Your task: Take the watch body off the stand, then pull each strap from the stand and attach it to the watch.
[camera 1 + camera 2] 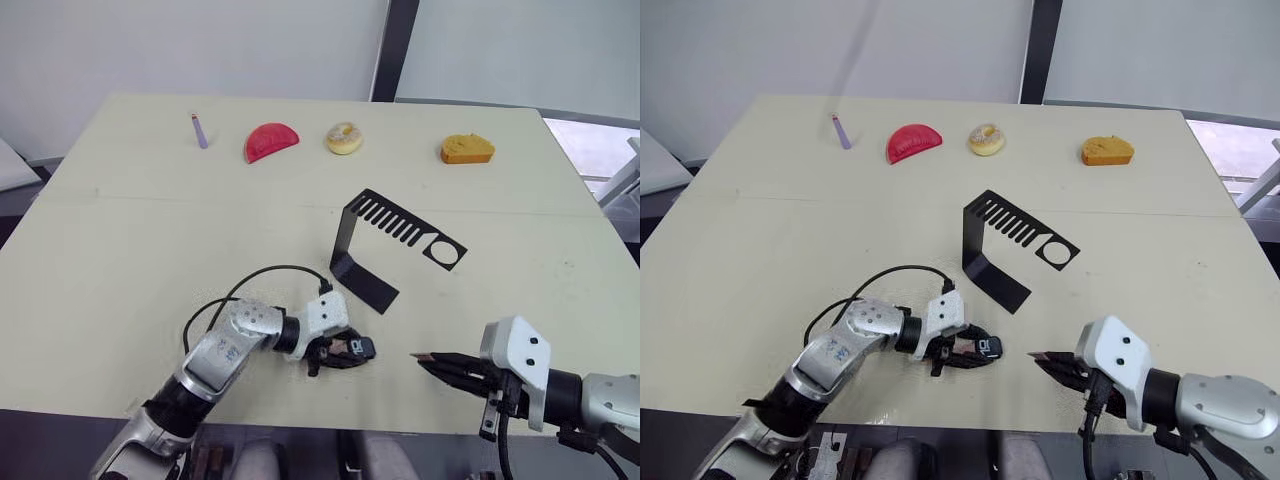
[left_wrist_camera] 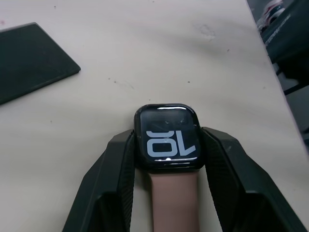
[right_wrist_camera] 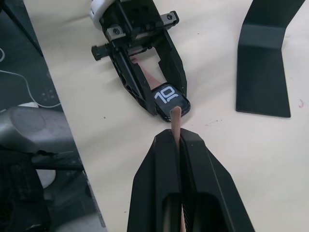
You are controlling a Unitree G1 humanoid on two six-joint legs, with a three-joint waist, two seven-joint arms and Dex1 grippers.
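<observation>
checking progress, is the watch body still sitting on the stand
No: the small black squarish watch body with white digits is clamped in the left gripper down on the table, apart from the thin black bent metal stand.

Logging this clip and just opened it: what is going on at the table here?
The left gripper holds the small black squarish watch body between its jaws, low over the pale table, with one pink-tan strap already on it. The right gripper pinches the second pink-tan strap, its tip still short of the watch's free edge. The black bent sheet-metal stand sits bare behind them.
</observation>
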